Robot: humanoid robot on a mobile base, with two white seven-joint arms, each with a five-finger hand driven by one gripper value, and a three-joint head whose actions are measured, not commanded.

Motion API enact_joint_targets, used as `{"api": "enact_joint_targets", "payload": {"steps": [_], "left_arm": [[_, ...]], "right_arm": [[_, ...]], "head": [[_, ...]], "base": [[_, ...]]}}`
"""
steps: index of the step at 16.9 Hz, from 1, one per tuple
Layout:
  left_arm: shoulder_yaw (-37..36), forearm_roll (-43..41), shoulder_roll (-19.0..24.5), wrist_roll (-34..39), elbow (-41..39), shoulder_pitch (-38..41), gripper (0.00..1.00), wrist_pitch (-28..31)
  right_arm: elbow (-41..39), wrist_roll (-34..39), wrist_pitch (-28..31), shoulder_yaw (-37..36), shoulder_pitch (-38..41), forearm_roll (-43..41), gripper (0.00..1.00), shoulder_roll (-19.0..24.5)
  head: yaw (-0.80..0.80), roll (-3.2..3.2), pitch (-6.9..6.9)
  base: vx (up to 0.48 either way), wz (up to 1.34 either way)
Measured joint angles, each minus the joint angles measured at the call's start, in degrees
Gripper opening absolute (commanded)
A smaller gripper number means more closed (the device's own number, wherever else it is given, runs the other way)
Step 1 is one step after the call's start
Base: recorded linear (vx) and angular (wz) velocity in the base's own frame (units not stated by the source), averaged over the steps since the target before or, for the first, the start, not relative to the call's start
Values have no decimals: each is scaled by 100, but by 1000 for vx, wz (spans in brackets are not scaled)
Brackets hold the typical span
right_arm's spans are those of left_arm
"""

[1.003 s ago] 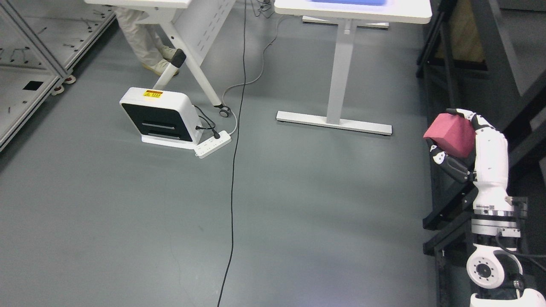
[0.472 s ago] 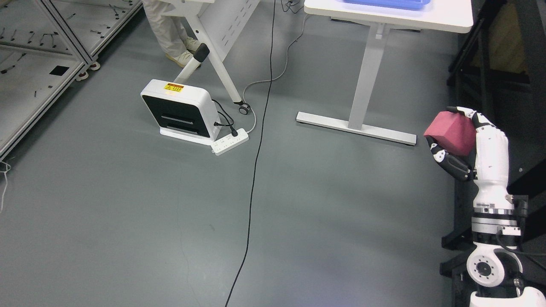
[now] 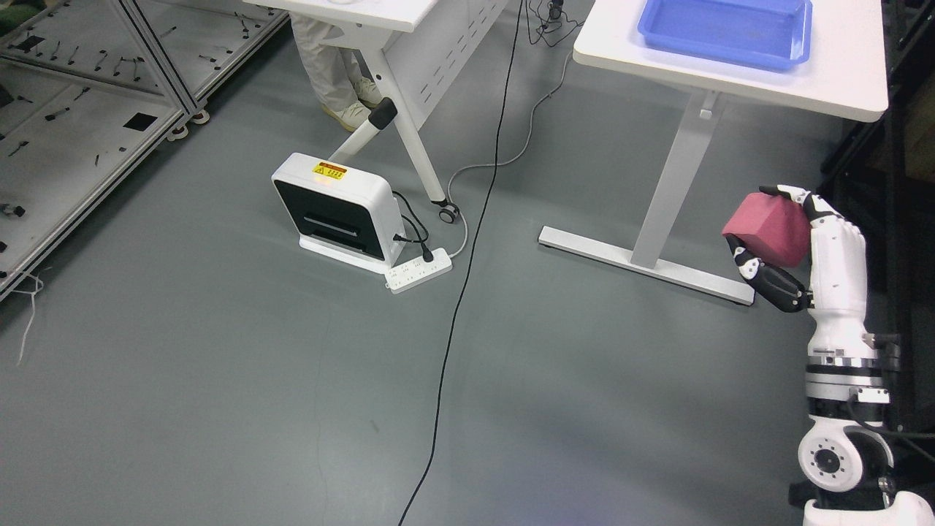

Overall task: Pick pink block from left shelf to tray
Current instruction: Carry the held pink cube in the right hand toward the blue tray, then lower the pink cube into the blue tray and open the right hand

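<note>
The right hand (image 3: 792, 245) is raised at the right edge of the head view and grasps the pink block (image 3: 768, 229). The block is tilted, with one corner pointing toward the picture's left; no clear long axis can be made out. It sits on the left side of the palm, with fingertips (image 3: 781, 193) hooked over its top and dark fingers curled beneath it. The blue tray (image 3: 789, 55) lies on the white table (image 3: 840, 88), well apart from the block and above it in the picture.
</note>
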Motion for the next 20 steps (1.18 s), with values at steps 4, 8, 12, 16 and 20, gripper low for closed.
{"api": "enact_joint_targets", "payload": {"steps": [4, 8, 12, 16, 20], "left_arm": [[0, 0, 0, 0, 0, 0, 100, 0], [0, 0, 0, 0, 0, 0, 100, 0], [0, 0, 0, 0, 0, 0, 100, 0], [0, 0, 0, 0, 0, -1, 100, 0], [0, 0, 0, 0, 0, 0, 100, 0]], "right_arm": [[27, 2, -12, 20, -1, 1, 2, 20], [61, 2, -13, 140, -2, 7, 2, 59], [81, 10, -17, 215, 42, 12, 2, 88], [94, 34, -17, 260, 63, 12, 2, 105], [101, 19, -33, 286, 25, 14, 2, 116]], "head": [[0, 0, 0], [0, 0, 0], [0, 0, 0], [0, 0, 0], [0, 0, 0]], "base": [[363, -79], [418, -224], [407, -191], [387, -100], [377, -39]]}}
